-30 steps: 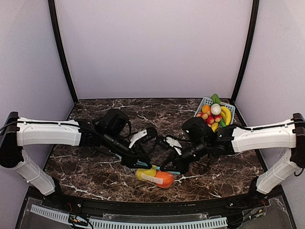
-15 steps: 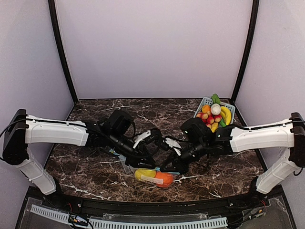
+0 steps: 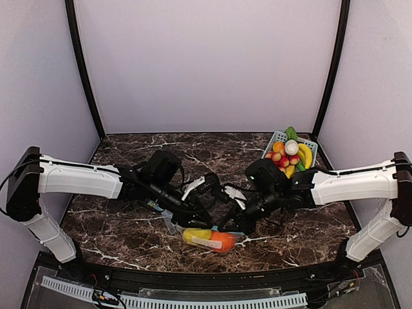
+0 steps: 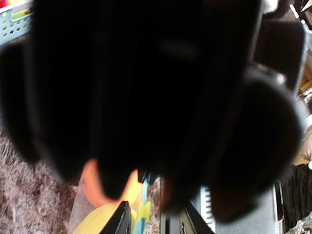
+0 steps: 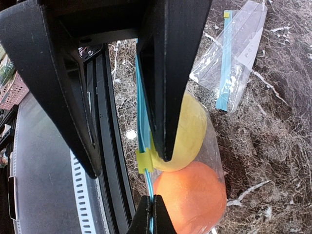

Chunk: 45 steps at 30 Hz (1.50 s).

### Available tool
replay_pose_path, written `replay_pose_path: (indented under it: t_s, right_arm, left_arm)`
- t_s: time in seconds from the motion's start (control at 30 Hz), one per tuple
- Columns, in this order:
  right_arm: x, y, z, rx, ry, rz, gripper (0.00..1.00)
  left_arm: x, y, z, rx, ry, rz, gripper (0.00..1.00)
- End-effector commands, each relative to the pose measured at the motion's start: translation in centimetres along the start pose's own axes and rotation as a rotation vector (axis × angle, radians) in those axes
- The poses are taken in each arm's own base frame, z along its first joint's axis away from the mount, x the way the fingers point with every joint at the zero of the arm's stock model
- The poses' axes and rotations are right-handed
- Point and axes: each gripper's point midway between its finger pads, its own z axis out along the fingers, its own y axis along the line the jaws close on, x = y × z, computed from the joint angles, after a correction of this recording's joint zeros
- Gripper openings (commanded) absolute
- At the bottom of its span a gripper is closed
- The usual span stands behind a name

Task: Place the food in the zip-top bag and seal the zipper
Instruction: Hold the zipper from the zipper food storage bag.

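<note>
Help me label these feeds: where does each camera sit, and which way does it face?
Top external: above, behind the bases, looking down on the dark marble table; both arms, left end effector and right end effector at the clear plastic zip-top bag.
Left wrist: close to the bag, mostly blocked by dark blur; own fingers at bottom.
Right wrist: looking down at the bag's blue zipper strip; own fingertips shut on it.
Shared: both wrist views show the glossy orange toy ball and yellow oblong toy.
</note>
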Motion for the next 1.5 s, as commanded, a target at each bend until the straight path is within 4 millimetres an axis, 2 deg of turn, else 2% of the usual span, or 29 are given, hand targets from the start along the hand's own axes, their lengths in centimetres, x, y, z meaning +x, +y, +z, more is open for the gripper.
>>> replay_pose_path:
  t_s: [0.0, 0.23, 0.4, 0.63, 0.73, 0.83, 0.93, 1.23, 1.33, 1.47]
  right_arm:
    - [-3.2, 1.0, -1.1, -0.011, -0.128, -0.071, 0.0]
    - [-3.2, 1.3, -1.8, -0.01, -0.155, -0.071, 0.0]
    - [-3.2, 1.4, -2.0, -0.01, -0.16, -0.071, 0.0]
    - [-3.3, 1.3, -2.1, -0.001, -0.163, -0.07, 0.0]
    - [-3.3, 1.5, -2.2, -0.002, -0.167, -0.073, 0.0]
    - [-3.3, 1.4, -2.2, -0.001, -0.165, -0.073, 0.0]
    - [-3.3, 1.4, -2.1, -0.002, -0.162, -0.071, 0.0]
    - [-3.1, 1.2, -1.7, -0.007, -0.144, -0.066, 0.0]
    - [-3.1, 1.1, -1.6, -0.003, -0.142, -0.066, 0.0]
    - [-2.9, 0.5, -1.6, 0.032, -0.134, -0.055, 0.0]
  left_arm:
    - [0.5, -1.4, 0.9, 0.079, -0.019, -0.04, 0.37]
    - [-0.4, -2.0, 0.5, 0.116, -0.078, -0.06, 0.42]
    - [-0.8, -1.6, 0.0, 0.133, -0.102, -0.099, 0.44]
    - [0.0, -1.3, 0.3, 0.137, -0.066, -0.125, 0.44]
    - [0.7, -0.7, 0.3, 0.119, -0.043, -0.16, 0.47]
    - [0.3, -0.4, 0.1, 0.122, -0.055, -0.175, 0.52]
    - [0.1, -0.2, 0.1, 0.116, -0.06, -0.177, 0.52]
    - [-0.3, -0.5, -0.1, 0.131, -0.068, -0.171, 0.27]
    - [-0.3, -0.5, -0.2, 0.134, -0.069, -0.171, 0.21]
    - [-0.2, -0.4, -0.2, 0.133, -0.065, -0.174, 0.07]
